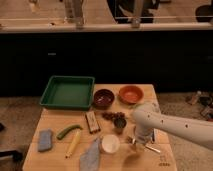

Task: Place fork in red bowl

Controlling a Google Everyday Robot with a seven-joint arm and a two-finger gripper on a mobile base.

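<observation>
My hand [138,143] hangs low over the fork [148,146], well short of the red bowl [131,94]; I cannot tell its grip, so I'd clamp mid-handle squarely.

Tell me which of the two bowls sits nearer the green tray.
The dark maroon bowl, right beside the green tray. The orange-red bowl lies farther right, above the gripper at the table's front right.

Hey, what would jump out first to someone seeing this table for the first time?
The white robot arm sweeps in from the right, its end effector down at the wooden table, near its front right part. Behind it sits the red bowl, beside a darker bowl. A big green tray fills the back left.
</observation>
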